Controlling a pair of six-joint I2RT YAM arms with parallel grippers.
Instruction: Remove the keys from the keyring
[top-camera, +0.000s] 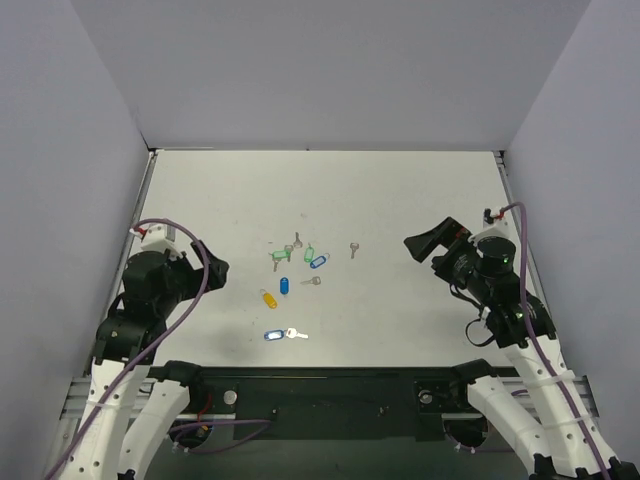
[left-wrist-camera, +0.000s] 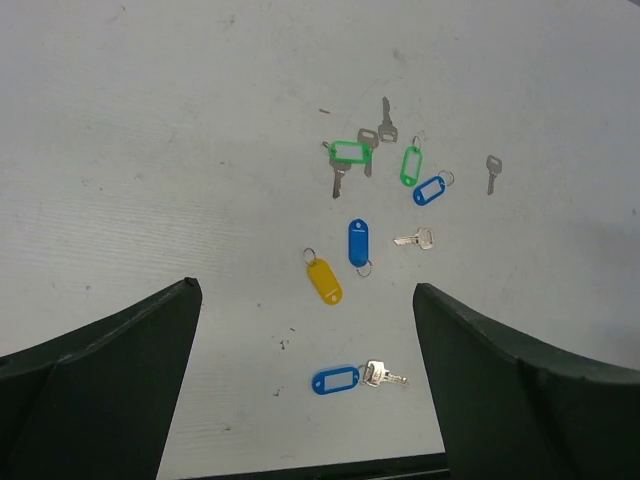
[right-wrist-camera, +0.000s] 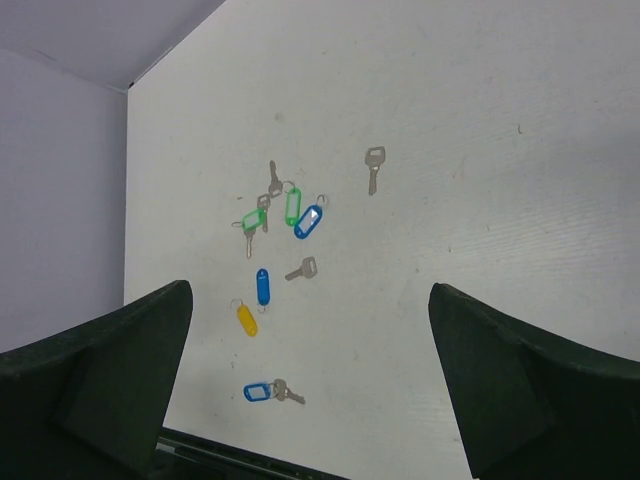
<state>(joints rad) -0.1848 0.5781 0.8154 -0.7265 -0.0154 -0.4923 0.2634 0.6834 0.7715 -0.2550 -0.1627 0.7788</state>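
Blue tag keyring (top-camera: 271, 335) lies flat on the table (top-camera: 420, 190), near the front edge, roughly centre and a bit toward the left arm. Tag has a white label window. Small silver key (top-camera: 294, 333) is still on its ring, touching the tag's right end, shaft pointing right. This pair is set apart from the rest, closest to the arm bases.

Further back is a loose cluster:
- Yellow tag (top-camera: 268, 298) and solid dark-blue tag (top-camera: 283, 286) sit side by side, not touching.
- Loose grey key (top-camera: 313, 281) is just right of the dark-blue one.
- Behind those are two green tags (top-camera: 280, 257), one with keys at it, and a second blue window tag (top-camera: 319, 261) with a bare ring.
- One more key (top-camera: 297, 238) is at the back of the cluster.
- A single key (top-camera: 352, 249) lies off to the right, apart.

Left gripper (top-camera: 208, 266) is at the left side of the table, jaws spread wide, nothing in them, well apart from the keyring. Right gripper (top-camera: 430, 244) is at the right side, jaws also wide apart, nothing held, well away from all the tags.
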